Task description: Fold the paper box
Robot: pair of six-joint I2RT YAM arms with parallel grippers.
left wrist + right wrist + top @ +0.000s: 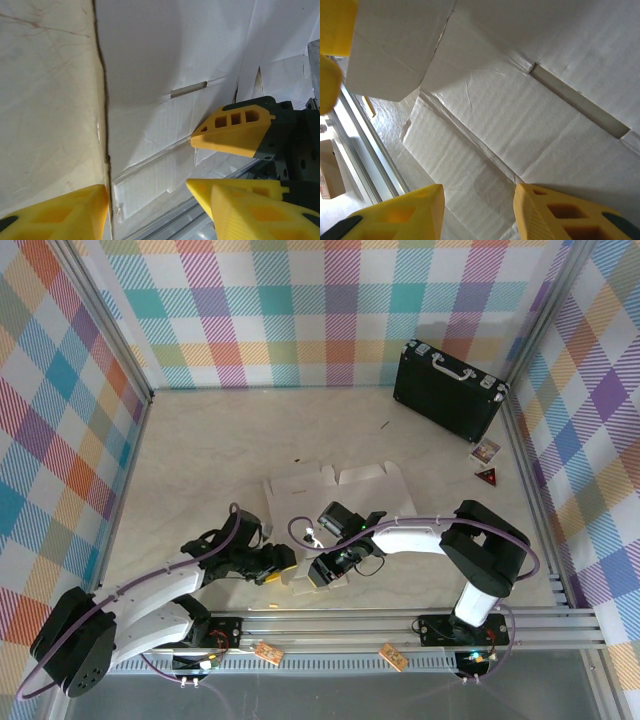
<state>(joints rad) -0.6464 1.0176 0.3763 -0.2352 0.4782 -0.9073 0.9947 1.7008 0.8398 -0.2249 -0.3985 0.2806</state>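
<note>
The paper box (345, 485) lies opened out, white side up, at the middle of the table, its near flap reaching under both grippers. My left gripper (278, 565) is at the box's near left corner. In the left wrist view its jaws (147, 200) stand open, one finger over the table, the other over the white flap (150, 175), with the box's edge between them. My right gripper (322, 572) hovers just to the right of it, open over a creased flap (470, 165) of the box (530, 100). One right finger (235, 132) shows beside a slot (188, 89).
A black briefcase (450, 390) stands at the back right, with two small cards (485, 462) on the table in front of it. An aluminium rail (400, 625) runs along the near edge, close behind both grippers. Plaid walls enclose the table on three sides.
</note>
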